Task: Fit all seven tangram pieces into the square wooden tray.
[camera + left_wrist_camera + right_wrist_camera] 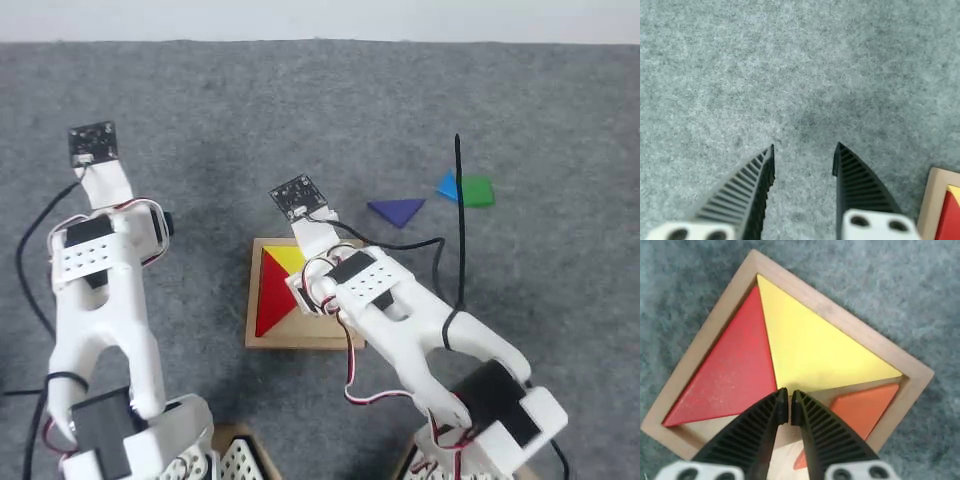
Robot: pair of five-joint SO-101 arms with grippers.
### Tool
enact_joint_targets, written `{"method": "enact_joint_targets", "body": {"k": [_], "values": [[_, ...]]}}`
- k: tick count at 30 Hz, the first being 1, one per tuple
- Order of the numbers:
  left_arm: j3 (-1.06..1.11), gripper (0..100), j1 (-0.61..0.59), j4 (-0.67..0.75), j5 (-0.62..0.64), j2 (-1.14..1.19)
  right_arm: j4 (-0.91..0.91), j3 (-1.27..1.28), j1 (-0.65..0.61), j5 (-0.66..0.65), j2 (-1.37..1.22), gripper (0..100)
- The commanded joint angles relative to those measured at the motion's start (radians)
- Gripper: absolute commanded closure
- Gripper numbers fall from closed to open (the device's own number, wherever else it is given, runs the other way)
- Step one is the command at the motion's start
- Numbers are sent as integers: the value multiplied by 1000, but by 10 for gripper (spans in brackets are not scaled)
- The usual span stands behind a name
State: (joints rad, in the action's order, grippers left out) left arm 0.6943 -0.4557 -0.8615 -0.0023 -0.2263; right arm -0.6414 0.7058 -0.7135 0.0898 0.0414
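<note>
Beneath the right fingers, tray

We've got the tray toward the table's front edge. One big triangle and another big triangle lie side by side inside, with a smaller piece beside them. Behind it, toward the right edge, lie a loose triangle and a small piece touching a squarish piece.

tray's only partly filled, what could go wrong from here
1. The right gripper, fingers together, hangs over the spot where the red triangle, yellow triangle and orange piece meet in the tray; pressing down there might shift them.
2. The blue piece and green square lie close together on the carpet, so grabbing one may drag the other.
3. The black cable crosses them in the high view and might snag.
</note>
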Motion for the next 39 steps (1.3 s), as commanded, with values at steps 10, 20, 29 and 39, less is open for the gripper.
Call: {"method": "enact_joint_targets", "body": {"k": [10,20,29,39], "values": [[-10,811,8,23,0,-5,-90,72,16,-9,337,954],[-10,811,8,20,0,-5,-61,133,53,-46,269,954],[-10,811,6,21,0,-5,-51,29,71,-46,84,954],[-10,811,6,23,0,-5,-62,5,76,-41,117,954]]}}
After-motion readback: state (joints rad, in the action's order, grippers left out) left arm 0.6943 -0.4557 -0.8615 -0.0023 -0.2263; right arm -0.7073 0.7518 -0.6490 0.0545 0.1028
